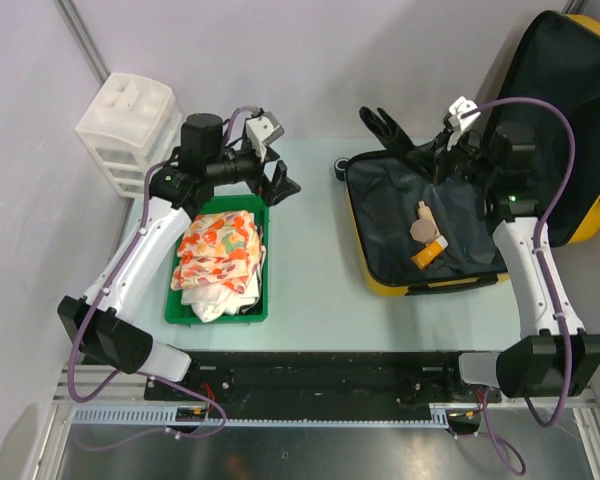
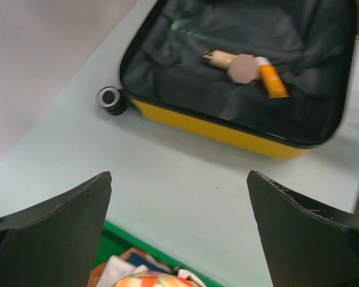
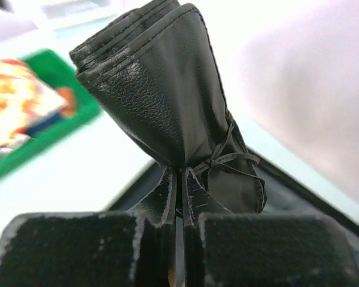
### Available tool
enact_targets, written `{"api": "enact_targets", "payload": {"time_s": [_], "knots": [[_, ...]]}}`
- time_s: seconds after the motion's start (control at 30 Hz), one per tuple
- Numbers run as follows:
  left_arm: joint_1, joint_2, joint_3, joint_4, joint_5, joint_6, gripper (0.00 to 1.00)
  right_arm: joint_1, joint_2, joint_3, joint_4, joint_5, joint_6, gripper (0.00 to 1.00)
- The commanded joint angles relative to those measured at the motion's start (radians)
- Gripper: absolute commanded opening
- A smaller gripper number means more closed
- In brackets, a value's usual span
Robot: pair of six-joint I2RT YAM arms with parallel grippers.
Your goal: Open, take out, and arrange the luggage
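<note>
The luggage (image 1: pixel 430 287) lies open on the table directly below and behind the right gripper (image 1: pixel 442 150), its yellow shell (image 2: pixel 215 128) edged in black. The lid (image 1: pixel 570 130) is raised on the side of that gripper away from the left arm. The right gripper (image 3: pixel 178 221) is clamped on the tied end of a folded black leather item (image 3: pixel 161 89), whose flaps (image 1: pixel 385 125) stick out ahead of the fingertips, past the far corner of the case. In the black lining behind this gripper, nearer the arm's base, lie an orange tube (image 1: pixel 427 253) and a pale beige, round-ended item (image 1: pixel 421 225), touching each other. Seen from the left wrist, the same tube (image 2: pixel 274 82) and beige item (image 2: pixel 244 67) rest in the shell out ahead of the left gripper (image 2: pixel 178 191), and a black wheel (image 2: pixel 110 97) shows at the case's corner. The left gripper (image 1: pixel 278 185) has its jaws spread wide with nothing between them. It hangs over the far rim of a green tray (image 1: pixel 173 290). A folded orange-flowered cloth (image 1: pixel 220 250) sits in the tray just behind and below those fingers. A white drawer unit (image 1: pixel 128 125) stands off to the left gripper's outer side, well apart from it.
</note>
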Motion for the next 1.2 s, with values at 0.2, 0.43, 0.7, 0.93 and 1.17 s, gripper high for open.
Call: {"api": "enact_targets", "payload": {"time_s": [0.2,0.43,0.7,0.93,1.17], "knots": [[0.011,-0.083,-0.019,0.249,0.366,-0.302,1.00,0.119,-0.088,0.038,0.151,-0.304,0.743,0.00],[-0.018,-0.187,-0.214,0.465,0.391,-0.419,1.00,0.208,-0.094,0.032,0.250,-0.345,0.892,0.00],[-0.026,-0.221,-0.304,0.618,0.361,-0.612,0.99,0.292,-0.085,0.028,0.377,-0.361,1.044,0.00],[0.003,-0.266,-0.370,0.655,0.363,-0.658,0.96,0.323,-0.078,0.028,0.382,-0.371,1.009,0.00],[0.017,-0.269,-0.366,0.661,0.418,-0.644,0.94,0.352,-0.073,0.028,0.345,-0.371,0.968,0.00]]}}
